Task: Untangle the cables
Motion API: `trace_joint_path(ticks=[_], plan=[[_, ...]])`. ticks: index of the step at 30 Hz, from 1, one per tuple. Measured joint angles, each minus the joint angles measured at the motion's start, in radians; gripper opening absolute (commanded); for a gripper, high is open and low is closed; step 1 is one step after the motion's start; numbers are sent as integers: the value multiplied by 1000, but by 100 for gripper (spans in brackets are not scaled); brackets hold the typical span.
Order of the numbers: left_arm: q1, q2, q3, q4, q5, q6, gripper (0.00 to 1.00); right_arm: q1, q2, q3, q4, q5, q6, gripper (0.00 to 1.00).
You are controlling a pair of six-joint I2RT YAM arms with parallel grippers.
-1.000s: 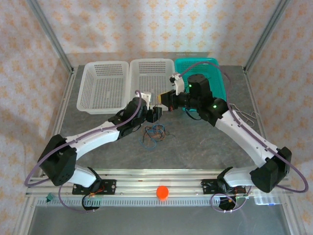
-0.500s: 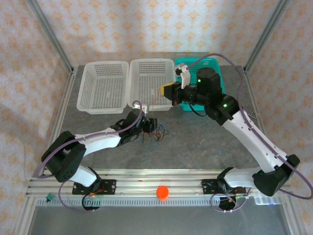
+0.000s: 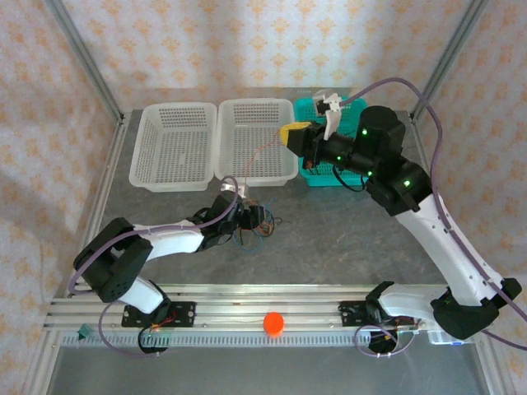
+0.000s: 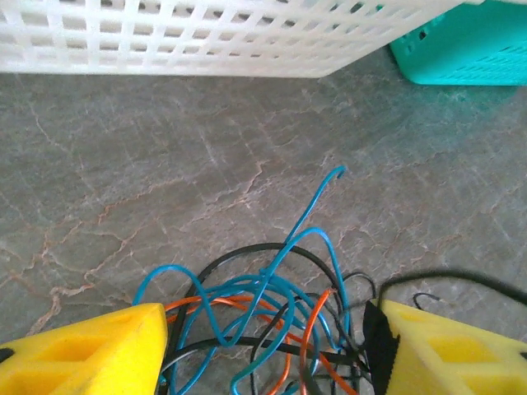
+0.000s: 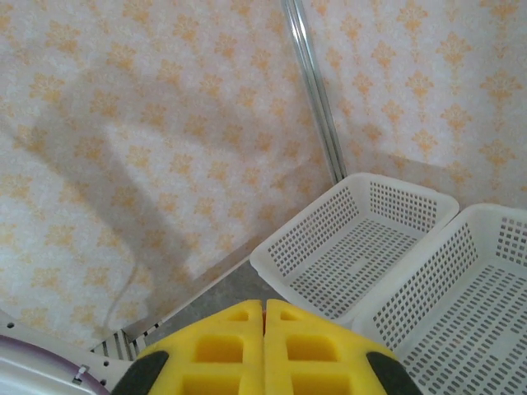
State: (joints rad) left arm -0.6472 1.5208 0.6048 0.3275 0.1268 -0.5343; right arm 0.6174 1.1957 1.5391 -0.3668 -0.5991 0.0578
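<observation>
Blue, orange, black cables [image 4: 265, 280] tangle inside spread left gripper [image 4: 265, 337], blue end toward baskets [image 4: 206, 37]; right gripper [image 5: 263, 317] closed

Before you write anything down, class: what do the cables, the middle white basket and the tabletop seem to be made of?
The cables: likely thin wire in glossy plastic insulation, blue, orange and black; they hold springy loops. The middle white basket: moulded plastic, smooth, slightly shiny, evenly perforated. The tabletop: grey, veined like stone, matt; possibly printed laminate or a mat.
</observation>
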Motion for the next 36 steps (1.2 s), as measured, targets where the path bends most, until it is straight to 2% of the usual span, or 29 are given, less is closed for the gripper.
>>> trace_joint_path(ticks=[6, 14, 20, 26, 30, 36], plan=[[0, 13, -19, 11, 5, -18, 66, 0, 8, 63, 0, 17, -12, 0], [-1, -12, -26, 16, 4, -26, 67, 0, 11, 127, -1, 144, -40, 0], [-1, -203, -26, -37, -21, -34, 69, 0, 29, 124, 0, 255, -43, 0], [3, -411, -3, -138, -113, -35, 72, 0, 71, 123, 20, 319, -43, 0], [60, -459, 35, -207, -138, -17, 75, 0, 113, 116, 53, 379, -45, 0], [185, -415, 121, -269, -127, -1, 77, -9, 191, 98, 121, 406, -63, 0]])
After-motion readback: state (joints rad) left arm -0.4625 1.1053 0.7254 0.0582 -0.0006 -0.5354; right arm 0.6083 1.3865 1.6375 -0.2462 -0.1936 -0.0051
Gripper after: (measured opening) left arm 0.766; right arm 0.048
